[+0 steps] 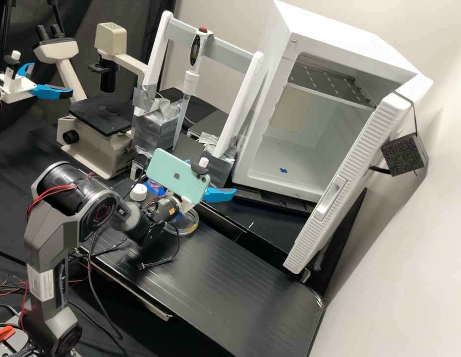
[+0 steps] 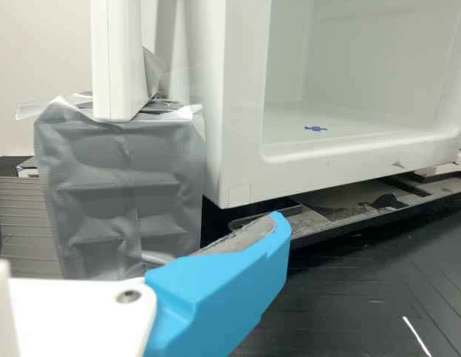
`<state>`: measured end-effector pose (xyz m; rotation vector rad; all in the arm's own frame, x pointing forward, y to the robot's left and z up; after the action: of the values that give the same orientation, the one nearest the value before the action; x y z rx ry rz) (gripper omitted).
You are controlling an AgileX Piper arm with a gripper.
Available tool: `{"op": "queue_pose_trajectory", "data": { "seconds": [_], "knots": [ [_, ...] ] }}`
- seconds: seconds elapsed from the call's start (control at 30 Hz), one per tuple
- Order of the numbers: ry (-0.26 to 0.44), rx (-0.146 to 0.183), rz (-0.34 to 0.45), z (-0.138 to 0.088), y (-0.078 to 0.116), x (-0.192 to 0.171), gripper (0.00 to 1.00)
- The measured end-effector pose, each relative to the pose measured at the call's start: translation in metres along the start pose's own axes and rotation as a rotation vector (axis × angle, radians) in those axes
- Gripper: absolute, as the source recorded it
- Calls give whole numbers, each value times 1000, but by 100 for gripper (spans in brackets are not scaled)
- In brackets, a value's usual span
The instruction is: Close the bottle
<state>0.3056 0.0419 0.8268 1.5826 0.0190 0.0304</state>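
We see a long black bench top [image 1: 240, 282] in the lower middle of the high view. A big white box [image 1: 300, 148] with its door open stands at the upper right. The grey arm [image 1: 49, 248] comes up from the lower left and bends toward the middle. A cream microscope [image 1: 99, 144] stands at the upper left, and a pale green phone [image 1: 178, 176] sits over the wrist of the arm.

The gripper [image 1: 212, 176] is near the middle, partly behind the phone. Its blue fingers [image 2: 223, 286] look wide apart, and we think it holds nothing.

Just below the phone is a clear round dish [image 1: 193, 229]. To the left of the phone we see a small round thing with pink and blue [image 1: 154, 186], partly hidden. It may be the bottle, but we can't be sure. Beside it is a white cap [image 1: 139, 191]; we can't tell if it lies loose or sits on something.

We guess the cap is light, hard and a bit slippery. We should hold it by its sides, not too low, and set it down flat. The bottle may be light and tip easily, so we should push straight down and gently.
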Motion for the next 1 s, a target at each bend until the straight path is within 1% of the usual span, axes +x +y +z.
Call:
{"op": "queue_pose_trajectory", "data": {
  "seconds": [0.3,0.4,0.47,0.53,0.6,0.63,0.73,0.8,0.87,0.97,1.0],
  "knots": [
    [-1,0,-1,0,0,0,100],
    [0,0,-4,0,-1,-7,100],
    [12,1,-5,-2,0,-17,100],
    [42,-2,7,-5,2,-27,100],
    [90,7,28,-11,3,-40,100],
    [127,8,37,-15,2,-49,100],
    [203,12,43,-25,-3,-68,100],
    [251,17,27,-30,-11,-79,100],
    [276,16,-2,-32,-19,-88,100],
    [294,-5,-62,-34,-33,-99,100],
    [295,-19,-89,-33,-39,-102,100]
  ]
}}
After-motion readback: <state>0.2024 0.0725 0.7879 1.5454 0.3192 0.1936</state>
